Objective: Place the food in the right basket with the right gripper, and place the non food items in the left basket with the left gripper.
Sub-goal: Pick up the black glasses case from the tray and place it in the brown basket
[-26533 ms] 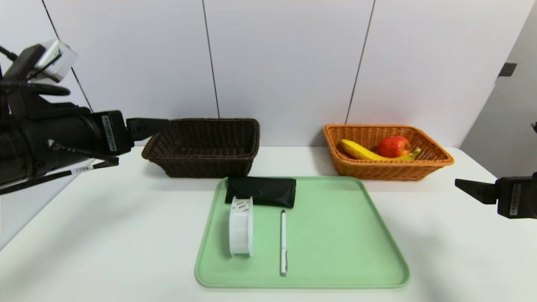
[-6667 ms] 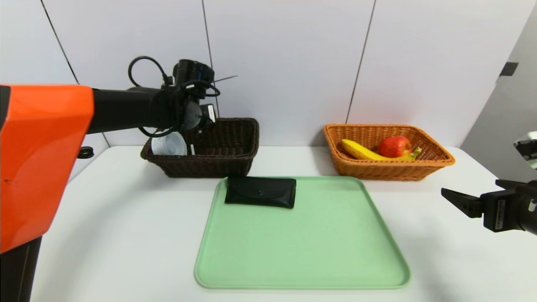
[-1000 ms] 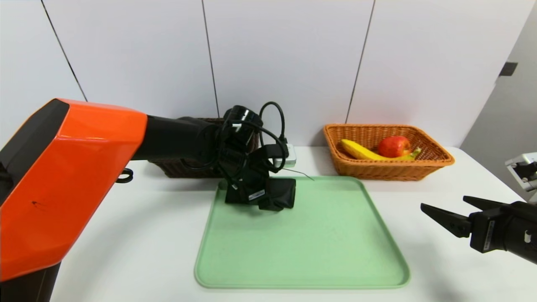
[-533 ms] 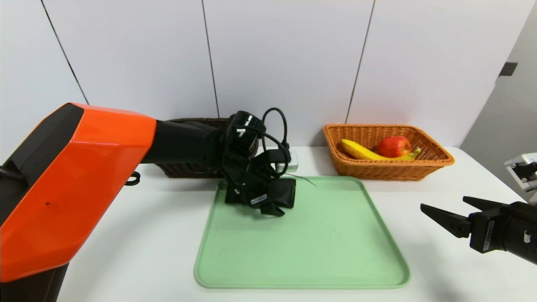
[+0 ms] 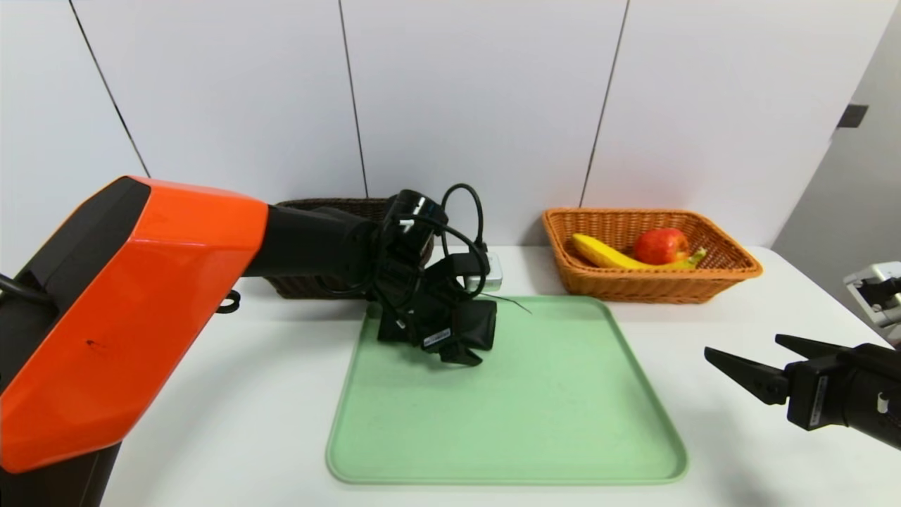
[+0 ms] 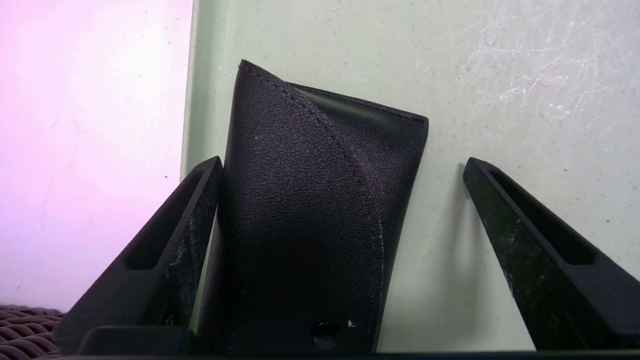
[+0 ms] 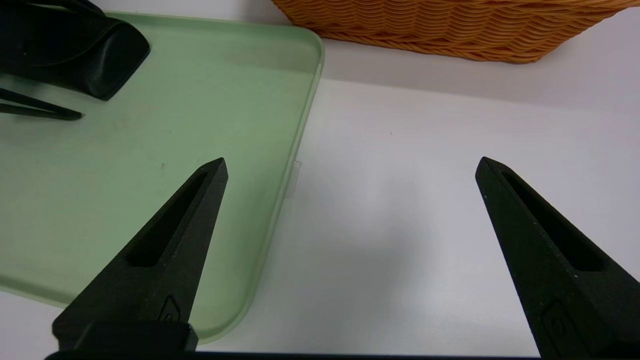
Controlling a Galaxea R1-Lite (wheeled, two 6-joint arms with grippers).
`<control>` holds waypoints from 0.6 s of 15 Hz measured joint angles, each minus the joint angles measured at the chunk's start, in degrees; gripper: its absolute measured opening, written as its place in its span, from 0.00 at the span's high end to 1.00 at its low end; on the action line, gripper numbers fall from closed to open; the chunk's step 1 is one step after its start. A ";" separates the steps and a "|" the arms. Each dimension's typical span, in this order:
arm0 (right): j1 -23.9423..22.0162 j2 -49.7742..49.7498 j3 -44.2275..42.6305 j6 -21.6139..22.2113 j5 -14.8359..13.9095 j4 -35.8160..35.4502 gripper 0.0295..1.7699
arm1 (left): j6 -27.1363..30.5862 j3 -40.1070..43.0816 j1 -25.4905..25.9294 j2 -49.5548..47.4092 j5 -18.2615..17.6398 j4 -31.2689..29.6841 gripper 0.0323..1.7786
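On the far left corner of the green tray (image 5: 507, 422) lies a black pouch (image 5: 484, 325), one of the non food items. My left gripper (image 5: 445, 339) is lowered over it and open. In the left wrist view the pouch (image 6: 300, 225) lies between the jaws of the left gripper (image 6: 344, 162), one finger against its edge and the other apart over the tray. A banana (image 5: 602, 255) and an apple (image 5: 660, 246), the food, rest in the right basket (image 5: 739, 271). My left arm hides most of the left basket (image 5: 310, 205). The right gripper (image 5: 742, 346) hovers open and empty.
The white table (image 5: 211, 394) runs back to a panelled wall. In the right wrist view the right gripper (image 7: 351, 161) is over bare table beside the tray's edge (image 7: 300, 130), with the right basket (image 7: 450, 30) beyond it.
Over the last second my left gripper has stayed low around the pouch. The right gripper has barely shifted.
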 joint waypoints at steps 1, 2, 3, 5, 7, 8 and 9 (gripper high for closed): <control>0.09 0.00 0.00 0.00 0.00 0.00 0.03 | 0.04 0.00 0.00 0.00 0.00 0.02 0.08; 0.11 0.00 0.00 0.00 0.00 0.02 0.03 | 0.02 0.01 0.00 0.02 0.05 0.09 0.18; 0.13 0.00 0.00 -0.05 0.00 0.02 0.03 | 0.00 0.01 -0.02 0.02 0.09 0.06 0.27; 0.16 0.00 0.00 0.00 0.00 0.02 0.03 | 0.00 0.01 0.00 0.00 0.20 0.02 0.42; 0.16 0.00 0.00 -0.09 0.00 -0.02 0.03 | -0.02 0.01 0.00 -0.02 0.16 -0.02 0.51; 0.16 0.00 0.00 -0.09 0.00 0.00 0.03 | 0.00 0.01 0.00 -0.05 0.20 -0.02 0.54; 0.16 0.00 0.00 -0.09 -0.02 0.00 0.03 | -0.02 0.01 0.00 -0.09 0.13 -0.11 0.55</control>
